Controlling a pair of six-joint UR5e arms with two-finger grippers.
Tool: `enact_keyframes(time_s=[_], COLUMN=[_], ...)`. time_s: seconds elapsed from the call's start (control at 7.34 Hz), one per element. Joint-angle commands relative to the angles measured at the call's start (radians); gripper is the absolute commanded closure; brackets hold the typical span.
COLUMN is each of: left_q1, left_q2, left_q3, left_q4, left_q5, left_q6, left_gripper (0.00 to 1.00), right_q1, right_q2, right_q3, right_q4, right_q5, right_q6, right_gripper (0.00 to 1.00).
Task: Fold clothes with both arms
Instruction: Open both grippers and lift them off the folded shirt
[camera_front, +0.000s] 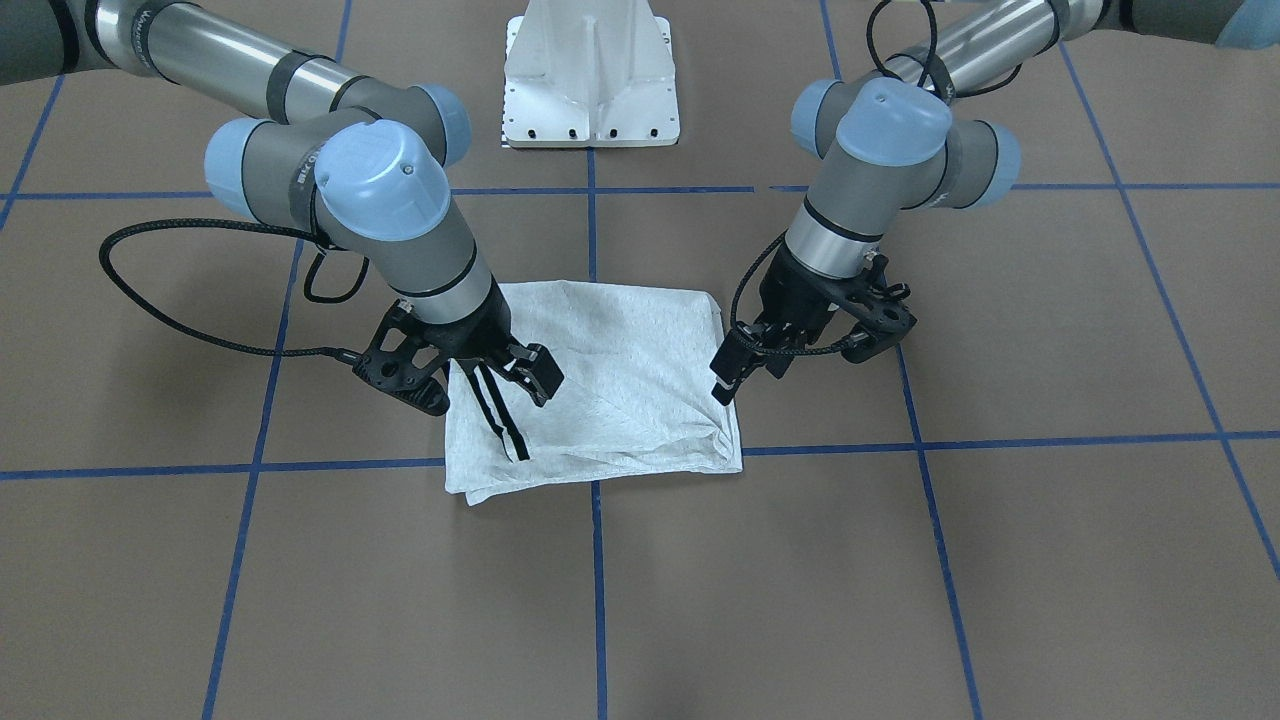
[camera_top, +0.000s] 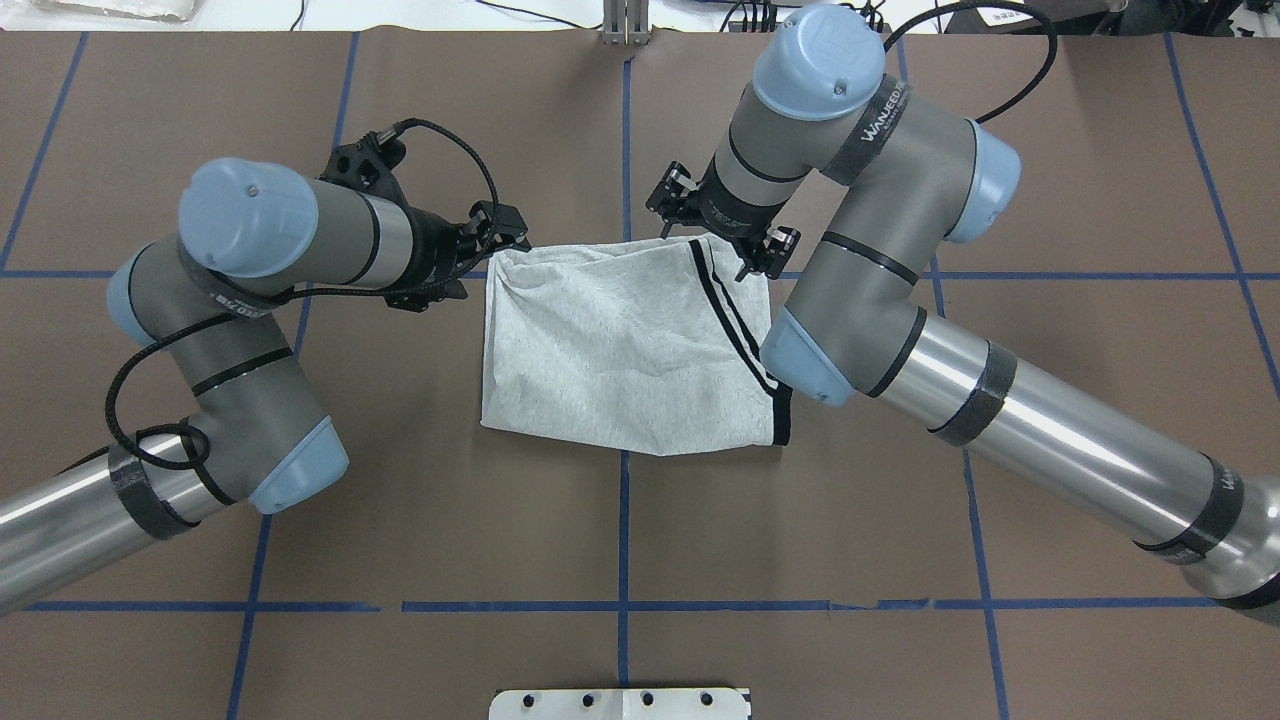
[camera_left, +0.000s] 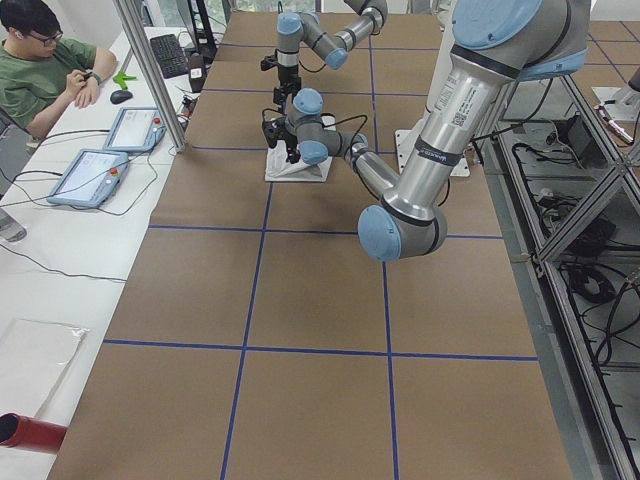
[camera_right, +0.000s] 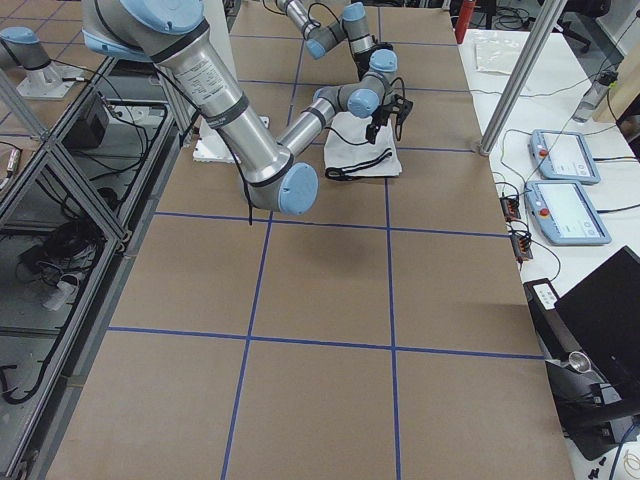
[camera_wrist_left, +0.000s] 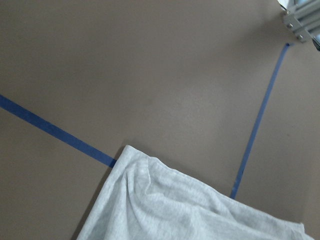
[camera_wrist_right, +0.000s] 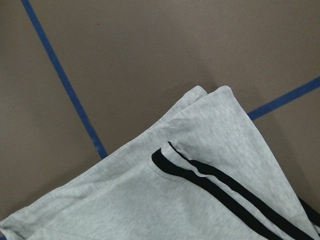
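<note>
- Grey T-shirt (camera_top: 620, 340) lies folded into a rough rectangle on the bench (camera_top: 800, 550), black double stripes (camera_top: 730, 320) along its right side
- Left hand (camera_top: 478, 255) at its far left corner, jaws apart, gripping nothing
- Right hand (camera_top: 722, 220) over the far right corner, jaws spread too

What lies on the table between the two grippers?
Only the folded grey T-shirt. The overhead exterior view shows its far edge stretching from near the left gripper to near the right gripper.
</note>
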Motion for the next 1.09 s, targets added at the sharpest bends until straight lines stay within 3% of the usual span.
enact_keyframes(time_s=[0.0, 0.41, 0.95], left_q1=[0.011, 0.012, 0.044], left_q2=[0.103, 0.140, 0.122], left_q3=[0.007, 0.112, 0.200], left_q4=[-0.219, -0.499, -0.696], left_q5=[-0.046, -0.121, -0.118], left_q6=[0.136, 0.184, 0.070], left_gripper=[0.01, 0.01, 0.01], right_q1=[0.016, 0.124, 0.132], right_q2=[-0.001, -0.079, -0.104], right_q3=[0.018, 0.095, 0.106], right_q4=[-0.002, -0.008, -0.009], right_q5=[0.014, 0.140, 0.142], right_q6=[-0.031, -0.160, -0.183], right_gripper=[0.00, 0.00, 0.00])
